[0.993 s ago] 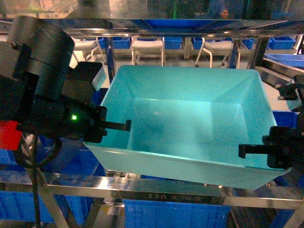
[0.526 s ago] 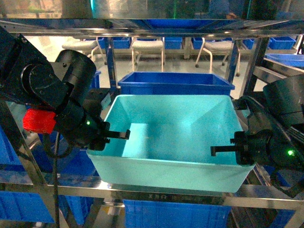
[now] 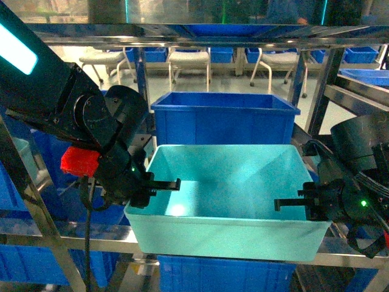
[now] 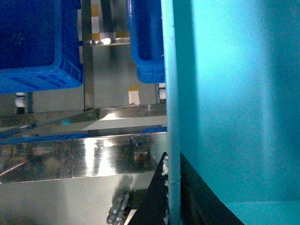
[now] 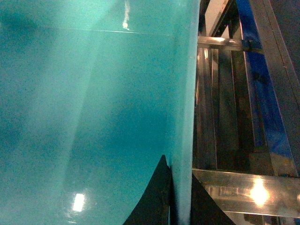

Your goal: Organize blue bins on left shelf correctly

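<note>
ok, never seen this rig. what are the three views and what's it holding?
It is a wheeled robot with two arms. The wide picture is its head camera, facing a steel shelf. The left gripper and right gripper each clamp a side wall of a turquoise bin, which sits at the shelf's front beam, ahead of a dark blue bin. The other two pictures are wrist cameras: each looks along dark fingers straddling the bin's wall.
</note>
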Available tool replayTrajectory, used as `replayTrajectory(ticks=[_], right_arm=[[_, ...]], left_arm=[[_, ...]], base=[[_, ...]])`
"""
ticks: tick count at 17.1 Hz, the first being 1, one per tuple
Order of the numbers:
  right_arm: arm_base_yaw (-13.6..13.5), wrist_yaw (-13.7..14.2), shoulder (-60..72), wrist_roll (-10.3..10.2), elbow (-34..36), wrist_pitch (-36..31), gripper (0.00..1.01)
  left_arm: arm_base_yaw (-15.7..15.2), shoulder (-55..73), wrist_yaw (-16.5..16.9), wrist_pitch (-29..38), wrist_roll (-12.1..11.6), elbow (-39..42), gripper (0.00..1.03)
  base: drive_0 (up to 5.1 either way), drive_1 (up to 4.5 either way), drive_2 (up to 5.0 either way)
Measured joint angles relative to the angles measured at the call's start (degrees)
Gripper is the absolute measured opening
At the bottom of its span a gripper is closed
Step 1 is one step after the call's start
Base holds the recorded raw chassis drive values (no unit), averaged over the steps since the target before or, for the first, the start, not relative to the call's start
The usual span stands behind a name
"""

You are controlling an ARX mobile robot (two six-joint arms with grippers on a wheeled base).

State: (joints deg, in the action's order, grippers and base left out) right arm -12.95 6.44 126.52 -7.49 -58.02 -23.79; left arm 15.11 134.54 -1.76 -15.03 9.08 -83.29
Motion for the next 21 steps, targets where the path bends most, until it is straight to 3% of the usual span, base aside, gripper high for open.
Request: replayTrajectory(ticks=[4, 8, 13, 16, 18, 21], right_arm=[[0.33, 0.17, 0.02, -0.20, 0.00, -0.81, 0.03], [-0.20, -0.66, -0.04, -0.17, 0.13, -4.92, 0.48], [-0.20, 4.39, -4.00, -1.09, 1.66, -17.77, 1.00], [-1.05, 5.88, -9.66, -0.22, 8.02, -25.70, 0.98], [-1.25, 4.90, -16.55, 0.98, 17.86, -30.40, 0.98], [0.87, 2.19, -31.32, 3.19, 33.14, -34.69, 0.98]], left_arm=[[0.42, 0.00, -0.37, 0.22, 1.14, -0.37, 0.03], [0.42, 0.00, 1.92, 3.39, 1.01, -0.46, 0.47], [-1.38, -5.64, 6.01, 10.67, 1.46, -0.17, 1.00], [-2.12, -11.26, 5.25, 17.05, 1.92, 7.67, 0.98], [-2.60, -21.84, 2.91, 26.88, 2.27, 20.74, 0.98], [-3.04, -40.87, -2.34, 40.57, -0.68, 43.34, 0.98]], base=[[0.0, 0.00, 0.0], [0.0, 0.00, 0.0], [0.0, 0.00, 0.0], [0.0, 0.00, 0.0], [0.0, 0.00, 0.0], [0.0, 0.00, 0.0]])
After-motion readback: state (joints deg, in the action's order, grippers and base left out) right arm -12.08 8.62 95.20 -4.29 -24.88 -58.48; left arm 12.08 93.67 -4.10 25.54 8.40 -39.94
